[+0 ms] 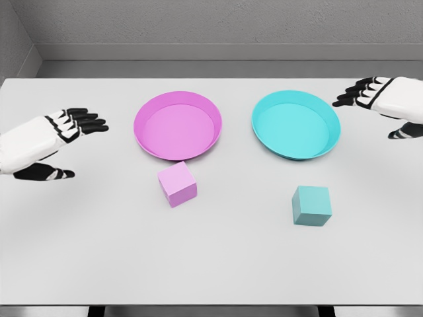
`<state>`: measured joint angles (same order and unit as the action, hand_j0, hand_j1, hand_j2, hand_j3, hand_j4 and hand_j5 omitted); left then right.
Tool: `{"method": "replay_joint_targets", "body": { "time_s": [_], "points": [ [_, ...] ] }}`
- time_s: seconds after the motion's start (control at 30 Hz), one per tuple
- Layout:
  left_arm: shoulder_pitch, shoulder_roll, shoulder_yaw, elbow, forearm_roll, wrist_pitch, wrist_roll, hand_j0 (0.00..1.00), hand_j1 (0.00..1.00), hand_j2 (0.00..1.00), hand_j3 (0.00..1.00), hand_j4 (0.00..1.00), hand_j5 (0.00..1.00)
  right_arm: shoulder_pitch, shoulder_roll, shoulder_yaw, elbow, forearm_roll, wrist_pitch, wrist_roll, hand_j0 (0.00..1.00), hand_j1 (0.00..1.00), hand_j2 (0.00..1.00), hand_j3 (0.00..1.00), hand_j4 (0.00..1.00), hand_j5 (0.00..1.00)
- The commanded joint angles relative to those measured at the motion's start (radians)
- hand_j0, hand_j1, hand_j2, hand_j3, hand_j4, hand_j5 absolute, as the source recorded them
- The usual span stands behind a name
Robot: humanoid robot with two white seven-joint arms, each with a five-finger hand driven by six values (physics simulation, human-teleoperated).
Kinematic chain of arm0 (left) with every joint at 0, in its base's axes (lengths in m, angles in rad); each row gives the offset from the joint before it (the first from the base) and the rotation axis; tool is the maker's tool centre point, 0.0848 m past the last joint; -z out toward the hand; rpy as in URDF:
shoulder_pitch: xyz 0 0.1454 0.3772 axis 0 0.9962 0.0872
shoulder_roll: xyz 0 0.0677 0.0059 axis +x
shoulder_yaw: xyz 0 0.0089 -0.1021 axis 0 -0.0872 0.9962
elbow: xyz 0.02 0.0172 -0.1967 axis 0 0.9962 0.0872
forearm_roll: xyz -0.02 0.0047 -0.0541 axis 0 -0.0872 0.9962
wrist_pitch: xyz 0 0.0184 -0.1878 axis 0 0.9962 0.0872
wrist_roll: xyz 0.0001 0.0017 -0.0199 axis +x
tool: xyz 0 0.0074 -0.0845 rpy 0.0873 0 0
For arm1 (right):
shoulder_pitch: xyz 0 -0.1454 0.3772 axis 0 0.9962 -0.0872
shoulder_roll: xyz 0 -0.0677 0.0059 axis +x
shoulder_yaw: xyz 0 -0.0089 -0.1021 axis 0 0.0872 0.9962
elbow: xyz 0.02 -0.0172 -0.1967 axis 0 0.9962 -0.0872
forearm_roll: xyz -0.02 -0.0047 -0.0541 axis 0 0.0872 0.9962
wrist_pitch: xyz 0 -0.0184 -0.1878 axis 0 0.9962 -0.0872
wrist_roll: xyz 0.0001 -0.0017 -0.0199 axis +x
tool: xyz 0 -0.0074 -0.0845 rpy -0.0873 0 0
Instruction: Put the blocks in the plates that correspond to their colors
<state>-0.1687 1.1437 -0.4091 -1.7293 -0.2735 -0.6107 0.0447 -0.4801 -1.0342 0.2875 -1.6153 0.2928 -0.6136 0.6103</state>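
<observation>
— Where do the blocks sit?
— On the white tabletop (211, 264): the pink block (177, 184) just in front of the pink plate (178, 125), the teal block (311, 205) near the teal plate (295, 125).
— And the hands?
— The left hand (56, 142) and right hand (386, 102) hover at the edges, fingers spread, holding nothing.
</observation>
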Motion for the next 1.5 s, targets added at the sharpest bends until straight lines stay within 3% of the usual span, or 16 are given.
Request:
{"method": "replay_joint_targets", "body": {
  "time_s": [0.0, 0.1, 0.17, 0.2, 0.27, 0.3, 0.37, 0.43, 0.47, 0.53, 0.6, 0.7, 0.93, 1.07, 1.2, 1.47],
  "points": [
    [0.0, -0.002, -0.007, 0.0, 0.005, 0.0, -0.008, 1.0, 1.0, 1.0, 1.0, 1.0, 1.0, 0.0, 0.0, -0.004, -0.006, -0.004, 0.003, 0.001, 1.0, 1.0, 1.0, 1.0, 1.0, 1.0],
    [-0.024, -0.002, -0.036, 0.0, 0.003, 0.0, -0.009, 1.0, 1.0, 1.0, 1.0, 1.0, 1.0, 0.003, 0.0, -0.01, -0.005, -0.004, 0.003, 0.001, 1.0, 1.0, 1.0, 1.0, 1.0, 1.0],
    [-0.169, -0.002, -0.178, 0.002, -0.015, 0.0, -0.014, 1.0, 1.0, 1.0, 1.0, 1.0, 1.0, 0.011, -0.001, -0.053, -0.002, 0.0, 0.003, 0.001, 1.0, 1.0, 1.0, 1.0, 1.0, 1.0],
    [-0.228, -0.002, -0.237, 0.0, -0.015, 0.0, -0.052, 1.0, 1.0, 1.0, 1.0, 1.0, 1.0, 0.011, 0.002, -0.065, 0.0, 0.003, 0.003, 0.001, 1.0, 1.0, 1.0, 1.0, 1.0, 1.0],
    [-0.321, -0.016, -0.281, -0.022, -0.012, 0.0, -0.311, 1.0, 1.0, 1.0, 1.0, 1.0, 1.0, 0.009, 0.003, -0.076, 0.021, 0.009, 0.003, 0.001, 1.0, 1.0, 1.0, 1.0, 1.0, 1.0],
    [-0.345, -0.03, -0.293, -0.033, -0.01, 0.0, -0.385, 1.0, 1.0, 1.0, 1.0, 1.0, 1.0, 0.002, 0.005, -0.07, 0.026, 0.012, 0.003, 0.001, 1.0, 1.0, 1.0, 1.0, 1.0, 1.0],
    [-0.367, -0.062, -0.293, -0.033, 0.011, 0.0, -0.385, 1.0, 1.0, 1.0, 1.0, 1.0, 1.0, -0.049, -0.007, -0.005, 0.017, 0.019, 0.003, 0.001, 1.0, 1.0, 1.0, 1.0, 1.0, 1.0],
    [-0.377, -0.116, -0.293, -0.033, 0.019, 0.0, -0.387, 1.0, 1.0, 1.0, 1.0, 1.0, 1.0, -0.204, -0.052, 0.258, 0.017, 0.019, 0.003, 0.001, 1.0, 1.0, 1.0, 1.0, 1.0, 1.0],
    [-0.394, -0.114, -0.293, -0.033, 0.019, 0.0, -0.398, 1.0, 1.0, 1.0, 1.0, 1.0, 1.0, -0.212, -0.053, 0.292, 0.008, 0.02, 0.003, 0.001, 1.0, 1.0, 1.0, 1.0, 1.0, 1.0],
    [-0.411, -0.125, -0.293, -0.033, 0.066, 0.0, -0.416, 1.0, 1.0, 1.0, 1.0, 1.0, 1.0, -0.21, -0.078, 0.324, -0.098, 0.026, 0.003, 0.001, 1.0, 1.0, 1.0, 1.0, 1.0, 1.0],
    [-0.416, -0.176, -0.295, -0.033, 0.08, 0.0, -0.414, 0.98, 0.98, 0.98, 0.98, 0.98, 0.98, -0.21, -0.087, 0.358, -0.138, 0.031, 0.003, 0.001, 1.0, 1.0, 1.0, 1.0, 1.0, 1.0],
    [-0.44, -0.245, -0.362, -0.033, 0.082, 0.0, -0.46, 0.99, 0.99, 0.99, 0.99, 0.99, 0.99, -0.218, -0.086, 0.392, -0.144, 0.034, 0.003, 0.001, 1.0, 1.0, 1.0, 1.0, 1.0, 1.0],
    [-0.454, -0.318, -0.404, -0.033, 0.076, 0.0, -0.502, 0.99, 0.99, 0.99, 0.99, 0.99, 0.99, -0.262, -0.049, 0.476, -0.144, 0.054, 0.003, 0.001, 1.0, 1.0, 1.0, 1.0, 1.0, 1.0],
    [-0.463, -0.322, -0.405, -0.033, 0.065, 0.017, -0.502, 1.0, 1.0, 1.0, 1.0, 1.0, 1.0, -0.262, -0.004, 0.515, -0.144, 0.054, 0.003, 0.001, 1.0, 1.0, 1.0, 1.0, 1.0, 1.0],
    [-0.465, -0.334, -0.407, -0.03, 0.007, 0.144, -0.502, 1.0, 1.0, 1.0, 1.0, 1.0, 1.0, -0.253, -0.001, 0.552, -0.144, 0.054, 0.003, 0.001, 1.0, 1.0, 1.0, 1.0, 1.0, 1.0],
    [-0.466, -0.355, -0.448, -0.03, -0.044, 0.158, -0.502, 0.99, 0.99, 0.99, 0.99, 0.99, 0.99, -0.252, -0.013, 0.598, -0.146, 0.055, 0.003, 0.001, 1.0, 1.0, 1.0, 1.0, 1.0, 1.0]
  ]
}}
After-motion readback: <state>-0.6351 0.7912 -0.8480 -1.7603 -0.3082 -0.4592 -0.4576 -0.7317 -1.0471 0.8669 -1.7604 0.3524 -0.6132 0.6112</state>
